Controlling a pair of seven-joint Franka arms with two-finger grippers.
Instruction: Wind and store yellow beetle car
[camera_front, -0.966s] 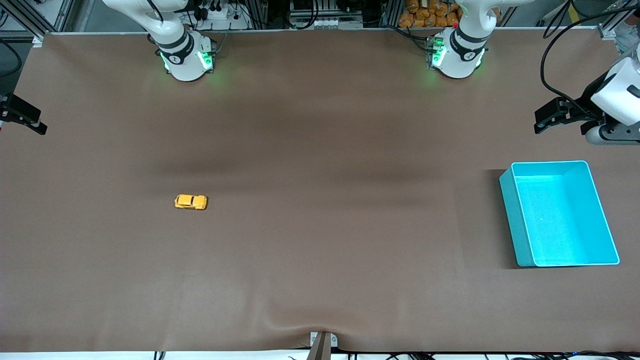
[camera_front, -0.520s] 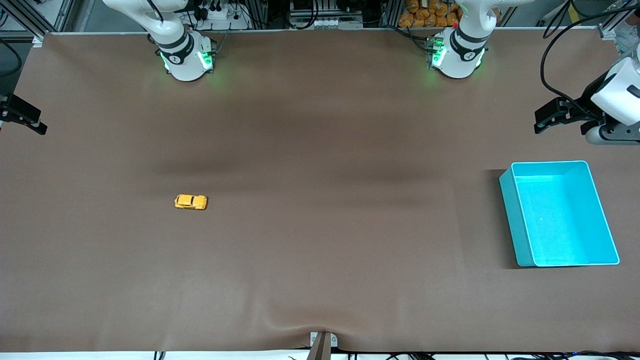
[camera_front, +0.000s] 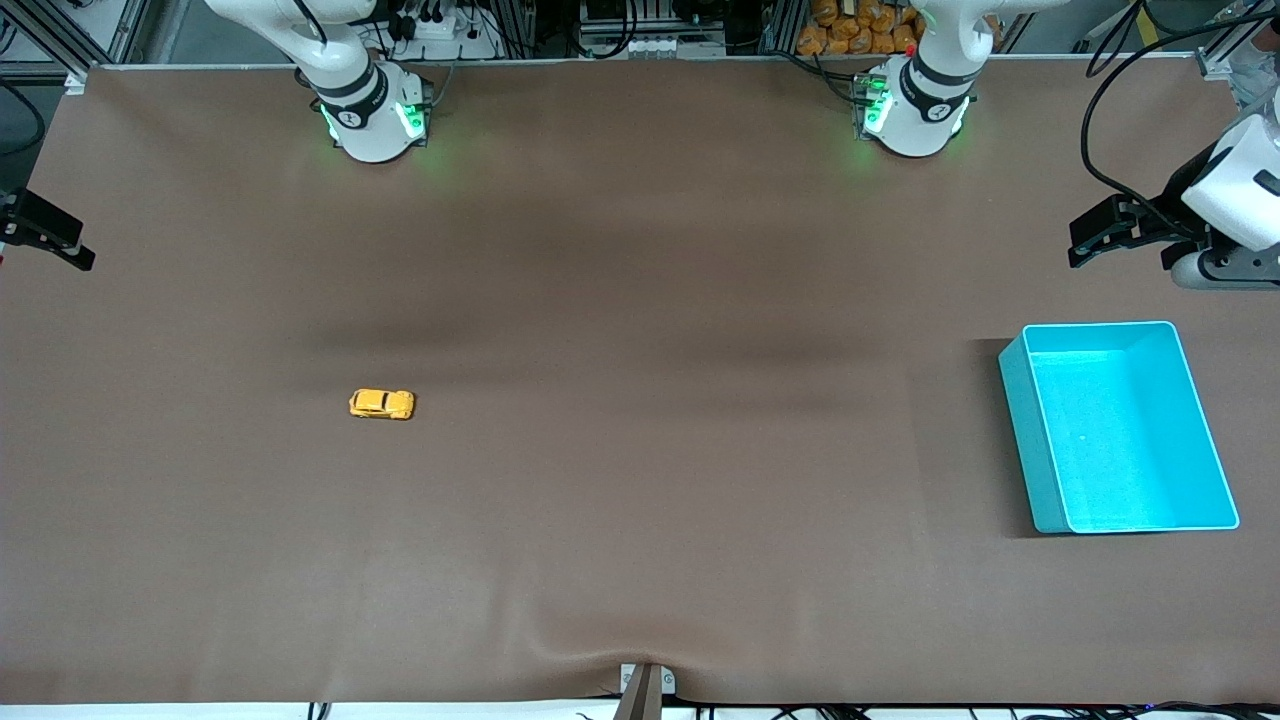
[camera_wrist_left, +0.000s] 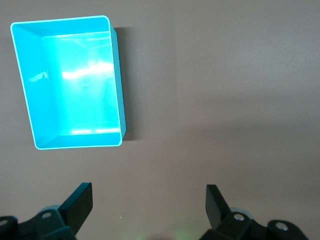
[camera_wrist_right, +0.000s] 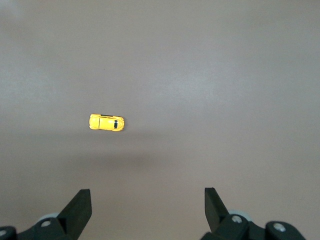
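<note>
The yellow beetle car (camera_front: 382, 404) stands alone on the brown table toward the right arm's end; it also shows in the right wrist view (camera_wrist_right: 106, 122). The turquoise bin (camera_front: 1020, 440) stands empty toward the left arm's end and shows in the left wrist view (camera_wrist_left: 118, 85). My right gripper (camera_wrist_right: 147, 194) is open and empty, high over the table with the car below it. My left gripper (camera_wrist_left: 148, 192) is open and empty, high over the table beside the bin. Both grippers show in the front view; the arm bases do too.
The black and white thing (camera_front: 1200, 230) with cables at the left arm's end is my left gripper. The black thing at the right arm's end is my right gripper. A small mount (camera_front: 645, 690) sits at the front edge.
</note>
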